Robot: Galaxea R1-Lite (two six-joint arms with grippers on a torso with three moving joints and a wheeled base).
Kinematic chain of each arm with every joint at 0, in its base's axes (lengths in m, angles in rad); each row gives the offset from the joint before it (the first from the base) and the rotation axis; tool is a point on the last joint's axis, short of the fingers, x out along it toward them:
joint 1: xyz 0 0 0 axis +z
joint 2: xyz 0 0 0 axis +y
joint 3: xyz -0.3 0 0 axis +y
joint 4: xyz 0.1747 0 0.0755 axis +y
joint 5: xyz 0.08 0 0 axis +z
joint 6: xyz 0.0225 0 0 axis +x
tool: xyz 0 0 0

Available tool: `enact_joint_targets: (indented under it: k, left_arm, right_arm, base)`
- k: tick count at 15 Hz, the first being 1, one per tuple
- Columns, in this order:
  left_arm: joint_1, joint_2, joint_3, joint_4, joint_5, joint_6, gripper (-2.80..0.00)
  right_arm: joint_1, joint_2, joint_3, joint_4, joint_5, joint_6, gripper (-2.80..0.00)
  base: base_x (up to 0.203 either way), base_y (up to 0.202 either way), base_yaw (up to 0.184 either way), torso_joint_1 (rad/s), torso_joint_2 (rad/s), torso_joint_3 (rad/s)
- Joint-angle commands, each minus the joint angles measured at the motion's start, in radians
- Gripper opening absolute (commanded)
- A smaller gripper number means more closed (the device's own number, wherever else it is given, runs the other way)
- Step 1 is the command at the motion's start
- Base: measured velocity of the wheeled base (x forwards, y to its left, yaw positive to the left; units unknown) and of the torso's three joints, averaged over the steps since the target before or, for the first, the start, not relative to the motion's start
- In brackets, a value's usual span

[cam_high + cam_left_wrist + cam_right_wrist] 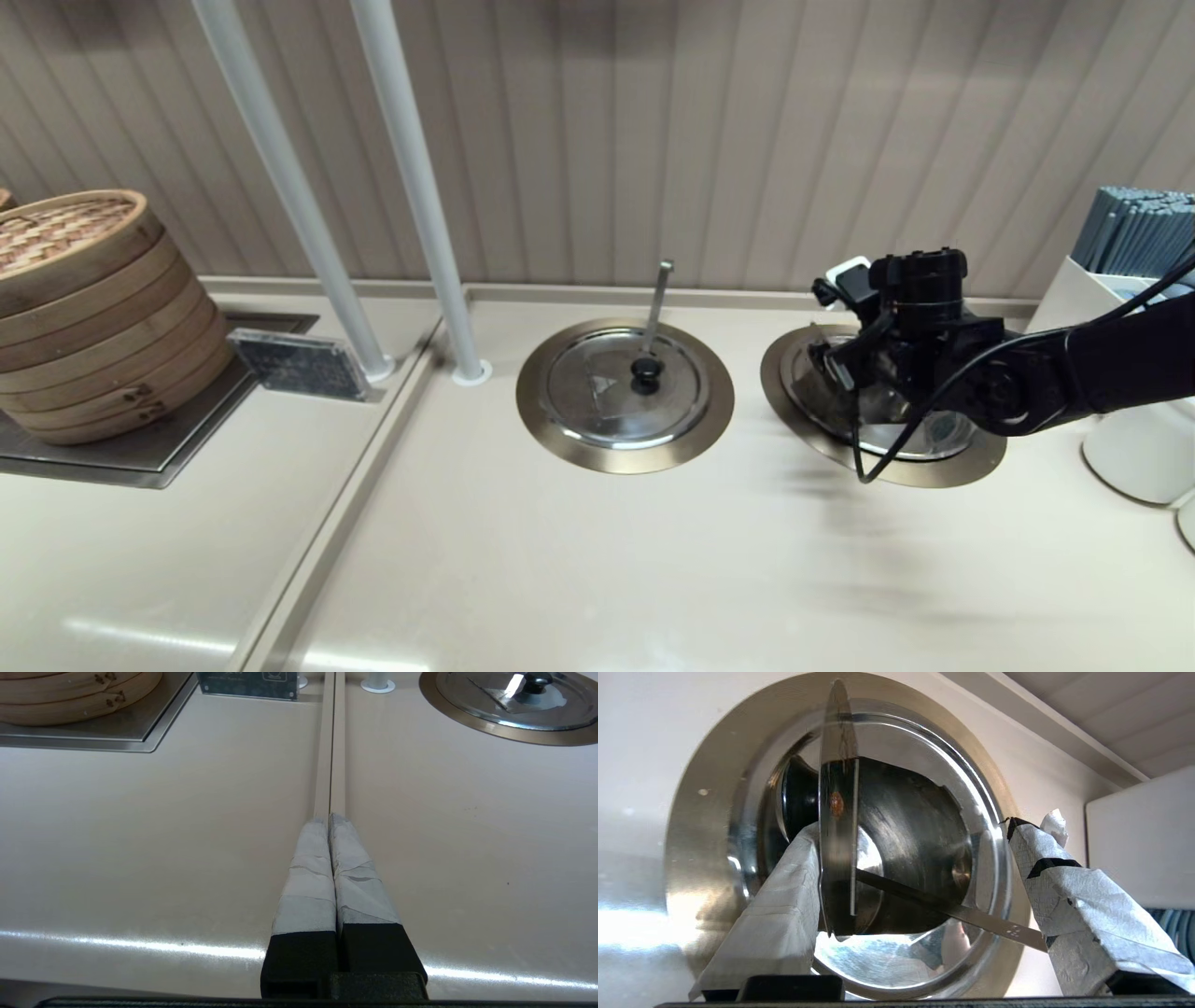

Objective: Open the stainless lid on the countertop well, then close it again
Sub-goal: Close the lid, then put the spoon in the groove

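Observation:
Over the countertop well on the right, my right gripper hangs and hides most of it. In the right wrist view the stainless lid stands tipped up nearly on edge above the well's flange, its black knob behind it. The right gripper is open, fingers wide apart. One taped finger rests against the lid's knob side; the other is clear of it. The flat ladle handle slants out of the dark well. My left gripper is shut and empty above bare counter.
The twin lid lies shut with its near-upright ladle handle. Bamboo steamers stand at the far left beside a black placard. Two white poles rise behind. A white holder of grey sticks and a white vessel stand right.

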Motion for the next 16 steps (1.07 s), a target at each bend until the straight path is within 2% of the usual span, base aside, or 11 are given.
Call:
enact_joint_targets:
  k: [1,7,10,12,14,15,16]
  left_arm:
    - [0.0,0.0,0.0,0.0,0.0,0.0,-2.8]
    - [0.0,0.0,-0.001,-0.001,0.0,0.0,-2.8]
    - [0.0,0.0,-0.001,-0.001,0.0,0.0,-2.8]
    - [0.0,0.0,0.0,0.0,0.0,0.0,-2.8]
    - [0.0,0.0,0.001,-0.001,0.0,0.0,-2.8]
    - [0.0,0.0,-0.001,-0.001,0.0,0.0,-2.8]
    - [0.0,0.0,-0.001,-0.001,0.0,0.0,-2.8]
  right_arm:
    - [-0.04,-0.053,0.045,-0.006,-0.001,-0.007,0.0]
    - [-0.21,-0.165,0.091,-0.008,0.015,-0.026,0.0]
    - [-0.222,-0.266,0.06,-0.002,0.037,0.01,0.0]
    - [-0.198,-0.327,0.074,0.044,0.043,0.151,0.0]
    - [-0.184,-0.369,0.081,0.243,0.059,0.338,0.0]
    - [-0.174,-0.384,0.083,0.369,0.083,0.441,0.0]
    - [-0.167,-0.403,0.085,0.487,0.14,0.546,0.0]
  base:
    - [0.0,0.0,0.0,0.0,0.0,0.0]
    - [0.0,0.0,0.0,0.0,0.0,0.0]
    - [0.0,0.0,0.0,0.0,0.0,0.0]
    - [0.0,0.0,0.0,0.0,0.0,0.0]
    - [0.0,0.0,0.0,0.0,0.0,0.0]
    - [0.0,0.0,0.0,0.0,0.0,0.0]
    - [0.0,0.0,0.0,0.0,0.0,0.0]
